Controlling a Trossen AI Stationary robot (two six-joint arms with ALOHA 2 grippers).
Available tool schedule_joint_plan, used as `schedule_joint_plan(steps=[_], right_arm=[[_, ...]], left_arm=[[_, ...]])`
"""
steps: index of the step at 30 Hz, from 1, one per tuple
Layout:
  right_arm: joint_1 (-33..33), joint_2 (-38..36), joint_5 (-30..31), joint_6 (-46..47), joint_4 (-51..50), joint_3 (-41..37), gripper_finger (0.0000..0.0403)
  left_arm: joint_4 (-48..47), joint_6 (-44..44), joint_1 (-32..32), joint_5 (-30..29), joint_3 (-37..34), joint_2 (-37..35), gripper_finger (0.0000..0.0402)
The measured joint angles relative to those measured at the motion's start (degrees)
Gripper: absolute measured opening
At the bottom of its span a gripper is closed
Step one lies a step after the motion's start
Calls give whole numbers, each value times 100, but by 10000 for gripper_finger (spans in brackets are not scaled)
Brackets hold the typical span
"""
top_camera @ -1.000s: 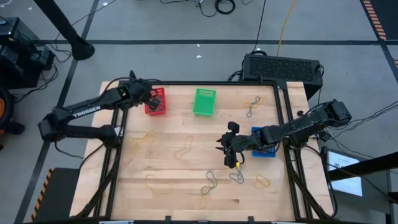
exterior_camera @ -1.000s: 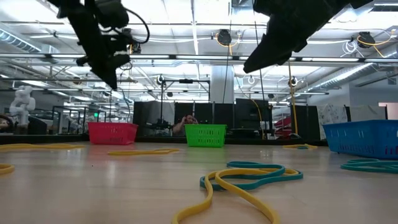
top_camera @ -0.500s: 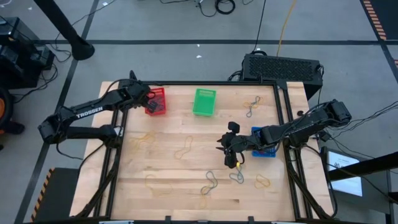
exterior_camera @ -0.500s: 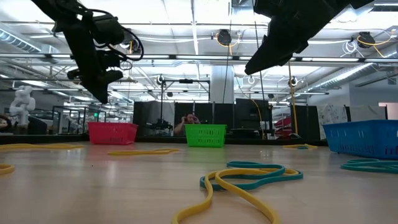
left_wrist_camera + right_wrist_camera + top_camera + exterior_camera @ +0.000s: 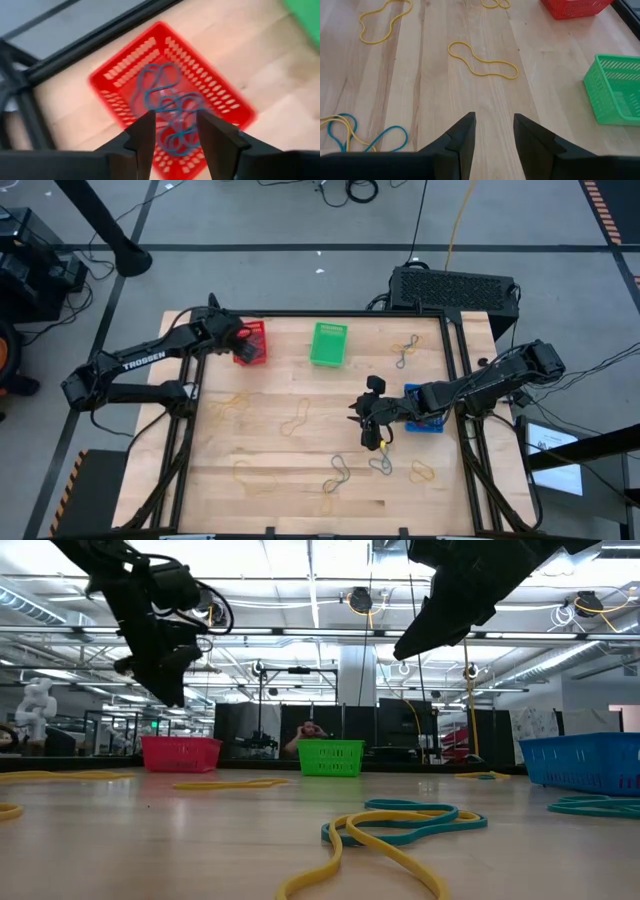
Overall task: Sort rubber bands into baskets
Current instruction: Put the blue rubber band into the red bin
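My left gripper hangs open above the red basket at the table's far left. A tangle of blue rubber bands lies inside the basket, below the gap between the fingers. The green basket stands to its right. My right gripper hovers open with nothing between its fingers, above bare wood beside the blue basket, which its arm partly hides. Yellow rubber bands and a yellow and blue pair lie loose on the table.
A big black box sits beyond the far right corner. Black rails frame the table's sides. More loose bands lie near the front edge and the far right. A person shows far behind the green basket.
My left gripper has sunk a little toward the red basket, shifting slightly toward the table's left edge, and has opened. My right arm has kept still.
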Motion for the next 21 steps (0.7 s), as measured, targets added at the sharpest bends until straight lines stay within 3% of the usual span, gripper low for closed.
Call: schedule_joint_plan(steps=[12,16,21], right_arm=[[0,0,0,0,2,0,125],[0,0,0,5,2,0,125],[0,0,0,36,2,0,125]], left_arm=[[637,-342,-292,1527,0,-1,151],[990,-430,-944,1776,0,-1,151],[1567,-322,-2233,1720,2,-1,151]])
